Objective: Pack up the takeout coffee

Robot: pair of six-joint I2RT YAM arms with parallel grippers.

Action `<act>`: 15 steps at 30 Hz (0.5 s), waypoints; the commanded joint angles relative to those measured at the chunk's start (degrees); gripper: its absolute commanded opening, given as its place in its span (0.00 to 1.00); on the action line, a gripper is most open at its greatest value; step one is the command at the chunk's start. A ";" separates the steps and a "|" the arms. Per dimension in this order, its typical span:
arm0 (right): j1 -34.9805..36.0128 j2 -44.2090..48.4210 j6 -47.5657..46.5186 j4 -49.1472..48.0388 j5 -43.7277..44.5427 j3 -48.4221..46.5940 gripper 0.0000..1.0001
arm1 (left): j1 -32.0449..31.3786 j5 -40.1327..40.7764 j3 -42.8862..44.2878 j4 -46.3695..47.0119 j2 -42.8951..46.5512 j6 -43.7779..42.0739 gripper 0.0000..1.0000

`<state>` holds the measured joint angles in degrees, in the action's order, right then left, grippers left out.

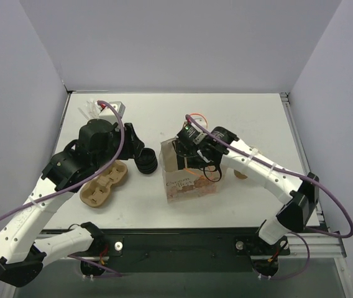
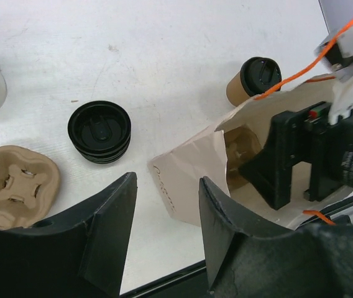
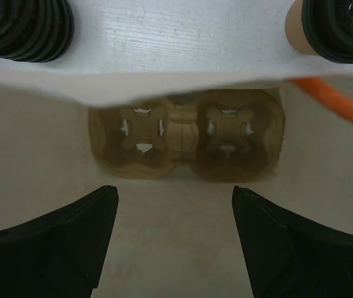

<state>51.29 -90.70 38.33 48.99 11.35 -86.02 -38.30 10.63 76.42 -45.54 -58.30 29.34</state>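
Observation:
The takeout coffee [image 2: 254,79], a brown paper cup with a black lid [image 3: 341,25], stands on the table just outside the paper bag [image 1: 189,183]. In the top view my right arm hides most of it. My right gripper [image 3: 175,205] hangs open and empty inside the bag's mouth [image 3: 164,87]. Below it a cardboard cup carrier [image 3: 186,143] lies at the bottom of the bag. My left gripper [image 2: 167,186] is open and empty over the table, to the left of the bag. It touches nothing.
A stack of black lids [image 1: 145,162] sits left of the bag. A second cardboard carrier [image 1: 105,183] lies further left, under my left arm. A white object [image 1: 105,108] stands at the back left. An orange cable [image 2: 301,62] hangs over the bag.

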 commanded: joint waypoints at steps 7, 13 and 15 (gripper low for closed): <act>-0.49 7.02 -1.41 7.17 0.51 -12.41 0.72 | -0.72 -6.85 1.10 -0.25 -2.25 -0.52 0.55; -1.45 7.82 -0.63 8.57 1.48 -16.29 0.69 | -2.30 -9.58 1.10 2.99 -4.10 1.15 0.55; -1.54 7.38 -0.45 9.28 0.78 -15.15 0.68 | -2.65 -8.62 1.44 3.88 -4.45 1.33 0.55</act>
<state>50.63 -83.77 37.56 54.83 11.20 -100.71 -40.03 2.94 76.42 -45.91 -62.67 29.82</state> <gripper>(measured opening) 0.692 0.546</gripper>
